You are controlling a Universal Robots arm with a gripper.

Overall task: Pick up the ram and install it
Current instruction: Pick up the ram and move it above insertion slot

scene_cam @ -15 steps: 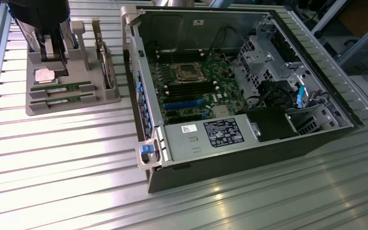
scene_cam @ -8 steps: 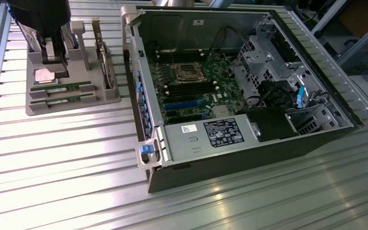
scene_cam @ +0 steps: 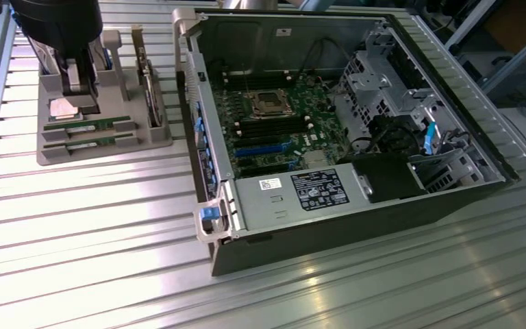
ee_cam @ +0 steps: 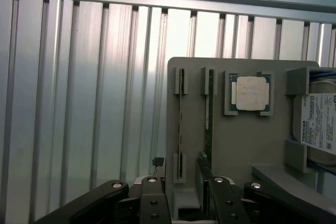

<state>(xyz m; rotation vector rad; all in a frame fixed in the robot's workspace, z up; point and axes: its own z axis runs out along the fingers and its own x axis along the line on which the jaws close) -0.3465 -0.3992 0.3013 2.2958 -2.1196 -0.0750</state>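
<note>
Two ram sticks lie edge-up in slots of a grey holder (scene_cam: 107, 152) at the exterior view's left: one ram (scene_cam: 90, 125) and a second ram (scene_cam: 90, 142) beside it. In the wrist view they run as thin green strips, ram (ee_cam: 180, 124) and ram (ee_cam: 209, 114). My gripper (scene_cam: 80, 82) hangs over the holder's far part, above the sticks and apart from them. Its dark fingers (ee_cam: 155, 203) stand open with nothing between them, and the near end of only the left stick in the wrist view lies under the gap of the gripper (ee_cam: 189, 205).
The holder also carries a square silver CPU (ee_cam: 252, 94), a Toshiba hard drive (ee_cam: 320, 124) and an upright expansion card (scene_cam: 148, 82). An open computer case (scene_cam: 482, 185) lies at the exterior view's right, its motherboard (scene_cam: 281, 120) exposed, with a power supply (scene_cam: 309, 192) near the front.
</note>
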